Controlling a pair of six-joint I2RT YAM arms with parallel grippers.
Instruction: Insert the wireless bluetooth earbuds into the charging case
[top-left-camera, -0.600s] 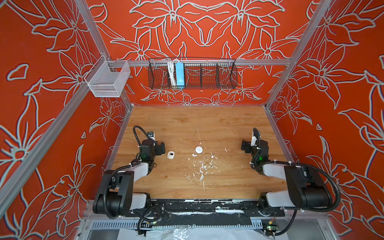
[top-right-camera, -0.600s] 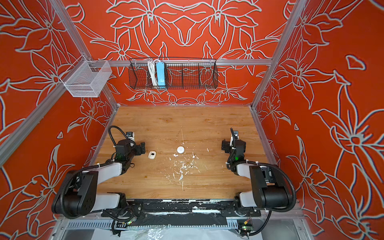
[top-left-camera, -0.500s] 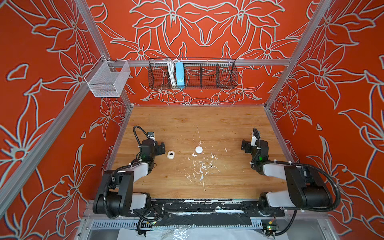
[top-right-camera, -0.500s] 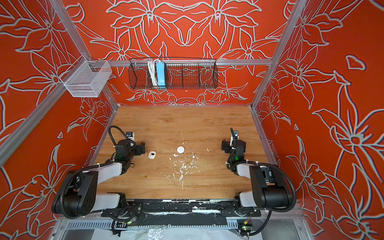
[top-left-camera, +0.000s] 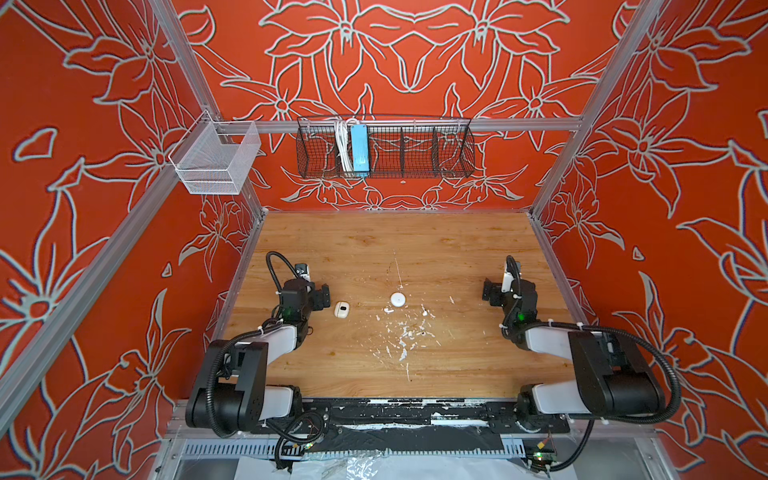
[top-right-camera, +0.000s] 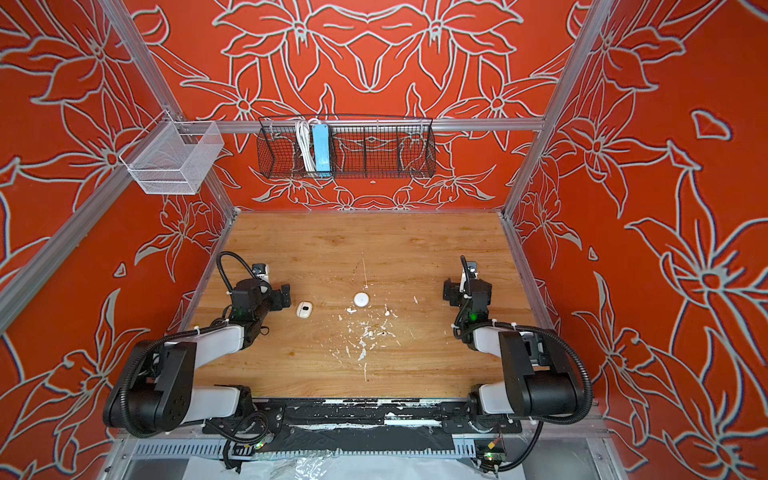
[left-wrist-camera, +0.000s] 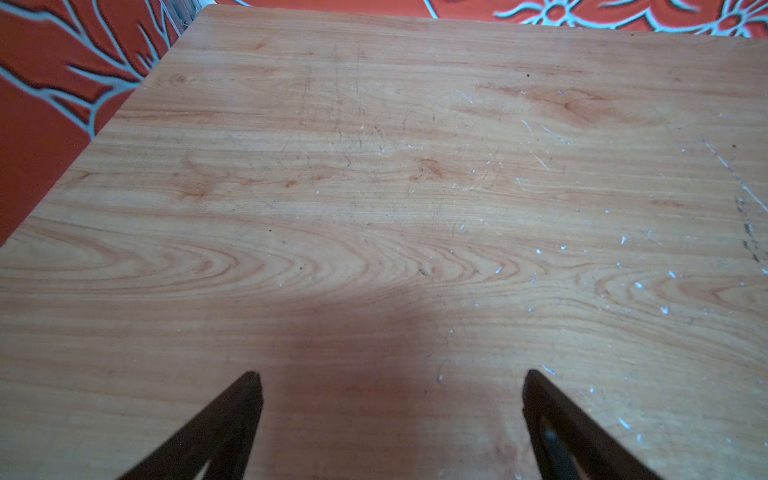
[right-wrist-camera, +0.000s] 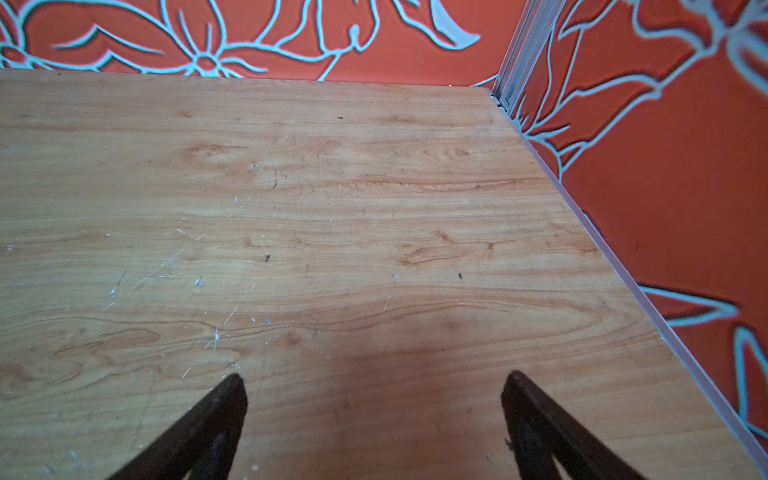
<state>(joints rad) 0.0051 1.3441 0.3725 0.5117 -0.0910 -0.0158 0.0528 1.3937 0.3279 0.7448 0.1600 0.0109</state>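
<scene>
The wire basket (top-left-camera: 415, 151) holds a blue power strip (top-left-camera: 359, 149); the charging case (top-left-camera: 342, 310) lies on the tabletop (top-left-camera: 374, 249). Both arms' jaws stand apart. Nothing has moved.

The wood-grain tabletop (top-left-camera: 457, 249) carries 2 small cases, well apart: an oval white case (top-left-camera: 342, 310) with 2 dark spots, toward its left side, and a round white case (top-left-camera: 397, 299) near the middle. White flecks (top-left-camera: 405, 345) and scratches scatter below the round one, some bits too small to tell apart.
</scene>
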